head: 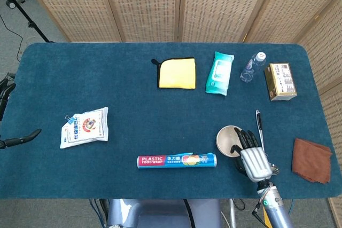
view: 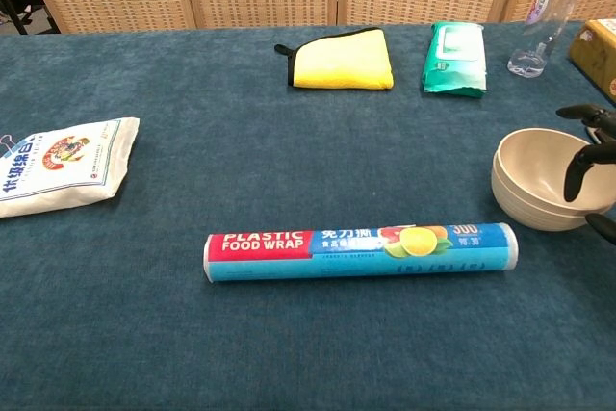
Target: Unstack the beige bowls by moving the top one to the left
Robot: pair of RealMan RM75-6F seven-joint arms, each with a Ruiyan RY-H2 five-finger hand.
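The stacked beige bowls [head: 228, 138] [view: 535, 178] sit at the table's near right, just right of the wrap roll's end. My right hand [head: 252, 156] [view: 587, 175] hovers at the bowls' right rim with its fingers spread. One dark fingertip hangs inside the top bowl, and others show above and below the rim. No clear grip on the rim shows. My left hand's open dark fingers show at the table's left edge, one reaching over the table.
A plastic food wrap roll [head: 177, 160] [view: 361, 243] lies left of the bowls. A white bag [head: 84, 126] lies at the left. A yellow cloth [head: 177, 73], wipes pack [head: 219, 73], bottle [head: 252, 67] and box [head: 281, 81] line the back. A pen [head: 259, 124] and brown cloth [head: 311, 159] lie at the right.
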